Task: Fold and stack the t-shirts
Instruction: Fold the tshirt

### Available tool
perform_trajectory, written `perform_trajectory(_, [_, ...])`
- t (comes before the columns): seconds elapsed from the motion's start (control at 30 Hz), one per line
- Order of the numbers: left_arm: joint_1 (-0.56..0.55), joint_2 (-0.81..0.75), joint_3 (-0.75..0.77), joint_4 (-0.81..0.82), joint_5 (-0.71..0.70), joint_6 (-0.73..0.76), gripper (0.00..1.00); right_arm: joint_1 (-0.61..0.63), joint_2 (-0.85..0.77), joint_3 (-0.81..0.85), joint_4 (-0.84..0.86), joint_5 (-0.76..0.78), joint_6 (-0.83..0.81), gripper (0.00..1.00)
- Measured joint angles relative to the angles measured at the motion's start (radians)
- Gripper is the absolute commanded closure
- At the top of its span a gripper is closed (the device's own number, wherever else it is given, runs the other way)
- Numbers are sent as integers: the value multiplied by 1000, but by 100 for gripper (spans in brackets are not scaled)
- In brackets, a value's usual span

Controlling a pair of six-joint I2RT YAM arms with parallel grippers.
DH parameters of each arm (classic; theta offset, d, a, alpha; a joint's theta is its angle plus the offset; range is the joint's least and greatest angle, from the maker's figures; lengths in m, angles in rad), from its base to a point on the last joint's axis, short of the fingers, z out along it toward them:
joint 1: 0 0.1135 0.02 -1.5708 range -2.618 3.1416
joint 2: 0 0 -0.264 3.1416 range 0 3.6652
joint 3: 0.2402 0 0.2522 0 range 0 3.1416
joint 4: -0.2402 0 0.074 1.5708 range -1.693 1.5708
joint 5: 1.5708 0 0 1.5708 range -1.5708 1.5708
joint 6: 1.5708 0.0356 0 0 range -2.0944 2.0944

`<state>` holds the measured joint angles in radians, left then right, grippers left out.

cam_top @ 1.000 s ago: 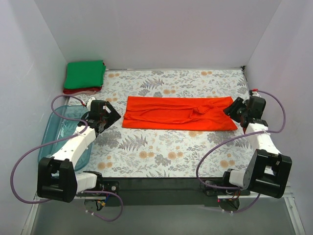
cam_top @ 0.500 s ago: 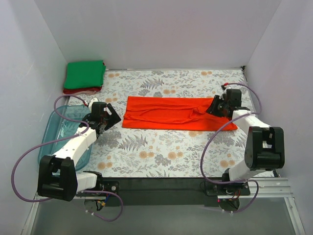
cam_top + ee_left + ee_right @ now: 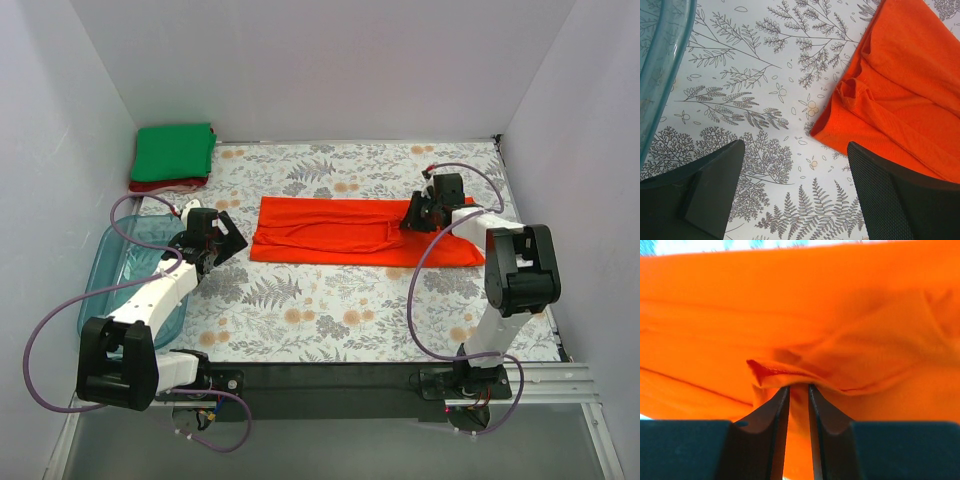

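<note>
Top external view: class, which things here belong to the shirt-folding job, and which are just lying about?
Belong to the job: orange-red t-shirt, spread flat; green t-shirt, folded, on the dark red t-shirt; right pincer, shut on the orange-red cloth; left pincer, open by its corner.
Just lying about: clear blue tub; floral table cover.

Flat shirt (image 3: 365, 232) lay across counter (image 3: 330, 300) middle; folded shirts (image 3: 173, 153) sat stacked at far-left corner; tub (image 3: 105, 275) along left edge.
</note>
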<state>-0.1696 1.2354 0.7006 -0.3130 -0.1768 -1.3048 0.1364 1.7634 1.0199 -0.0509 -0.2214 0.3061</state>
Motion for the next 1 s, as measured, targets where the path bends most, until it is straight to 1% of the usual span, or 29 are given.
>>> perform_trajectory(0.37, [0, 1, 0, 0, 0, 0, 17, 49, 146, 206, 14, 8, -47, 69])
perform_trajectory(0.5, [0, 1, 0, 0, 0, 0, 17, 73, 150, 246, -14, 26, -96, 69])
perform_trajectory(0.63, [0, 1, 0, 0, 1, 0, 17, 91, 81, 226, -23, 93, -129, 69])
perform_trajectory(0.73, [0, 1, 0, 0, 2, 0, 17, 82, -11, 156, -23, 127, -135, 64])
perform_trajectory(0.77, [0, 1, 0, 0, 3, 0, 17, 75, -33, 134, -25, 130, -135, 64])
perform_trajectory(0.9, [0, 1, 0, 0, 8, 0, 17, 53, -53, 98, -32, 103, -142, 63])
perform_trajectory(1.0, [0, 1, 0, 0, 10, 0, 17, 51, -35, 116, -46, 58, -161, 62])
